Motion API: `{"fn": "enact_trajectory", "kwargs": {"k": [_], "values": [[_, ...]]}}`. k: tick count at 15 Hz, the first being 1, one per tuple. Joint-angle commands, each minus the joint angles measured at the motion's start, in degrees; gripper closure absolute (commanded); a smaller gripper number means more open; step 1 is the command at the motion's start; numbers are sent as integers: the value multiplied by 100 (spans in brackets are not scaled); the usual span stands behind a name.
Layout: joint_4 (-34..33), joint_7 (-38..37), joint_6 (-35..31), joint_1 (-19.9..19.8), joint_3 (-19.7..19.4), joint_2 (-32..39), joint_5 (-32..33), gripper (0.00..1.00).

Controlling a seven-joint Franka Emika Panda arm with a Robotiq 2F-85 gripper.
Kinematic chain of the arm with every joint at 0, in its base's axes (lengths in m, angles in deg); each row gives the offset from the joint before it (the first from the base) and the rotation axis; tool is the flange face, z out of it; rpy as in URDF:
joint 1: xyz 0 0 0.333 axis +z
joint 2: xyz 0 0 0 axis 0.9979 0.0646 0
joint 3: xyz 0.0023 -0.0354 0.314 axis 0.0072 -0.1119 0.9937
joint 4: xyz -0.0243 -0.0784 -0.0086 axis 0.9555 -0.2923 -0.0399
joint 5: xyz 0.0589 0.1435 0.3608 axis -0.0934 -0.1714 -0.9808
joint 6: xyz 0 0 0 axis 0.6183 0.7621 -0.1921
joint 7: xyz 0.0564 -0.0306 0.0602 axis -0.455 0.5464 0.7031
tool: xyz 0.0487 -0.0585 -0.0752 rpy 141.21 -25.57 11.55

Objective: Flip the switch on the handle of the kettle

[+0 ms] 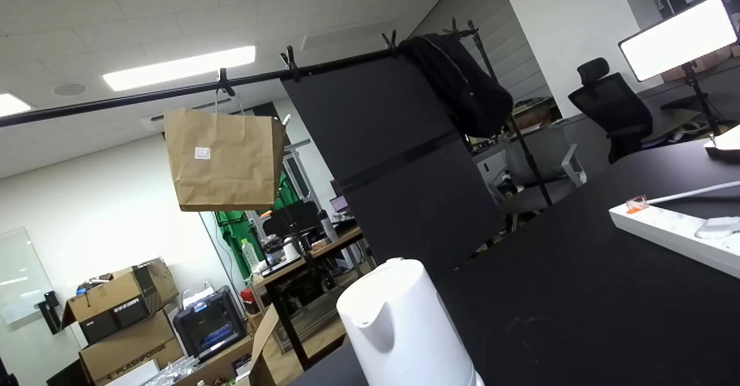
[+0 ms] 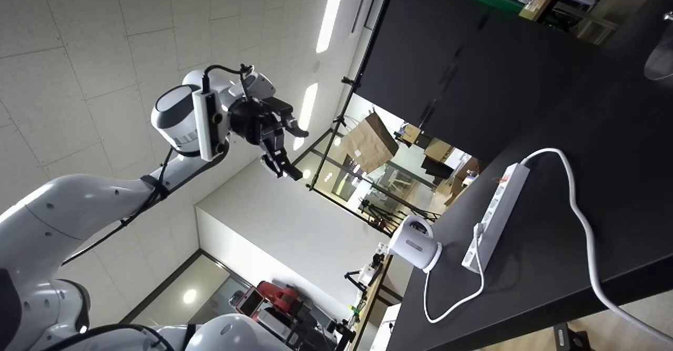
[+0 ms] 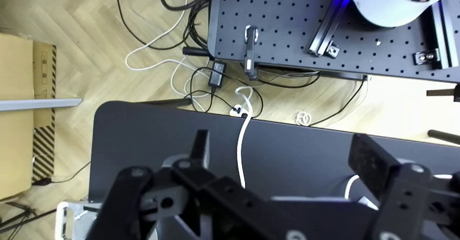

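Kettle, white and smooth-bodied, stands on its round base near an edge of the black tabletop; it shows in both exterior views. Its cord loops across to the power strip beside it. Hand hangs well apart from the kettle, fingers spread wide, nothing held; the wrist view shows the same broad gap.

Handle: closed loop, on the side opposite the spout. Switch itself: too small to make out.

Handling estimate: shell reads as hard plastic, stiff, slick to grip. Weight unknown, since the fill cannot be seen; if empty, likely light enough to skid or rock under a sideways push, perhaps to unseat from the base. Main risk of damage: a tumble off the edge.

Where to take hold: body best left alone, too smooth and probably too broad for a sure grip. Handle loop is the sensible contact. One fingertip pressed on the switch, force directed down toward the base rather than across, should serve. Cord best avoided on the approach.
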State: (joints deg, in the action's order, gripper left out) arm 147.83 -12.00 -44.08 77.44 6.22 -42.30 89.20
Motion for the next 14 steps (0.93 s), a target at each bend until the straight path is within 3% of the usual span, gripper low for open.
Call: {"fn": "enact_trajectory", "kwargs": {"k": [1,8,14], "values": [[-296,-79,-677,361,-29,752,-158,0],[-1262,-592,-2285,737,538,2582,-1069,0],[-2417,-1761,-2829,930,1157,3672,-2608,0]]}}
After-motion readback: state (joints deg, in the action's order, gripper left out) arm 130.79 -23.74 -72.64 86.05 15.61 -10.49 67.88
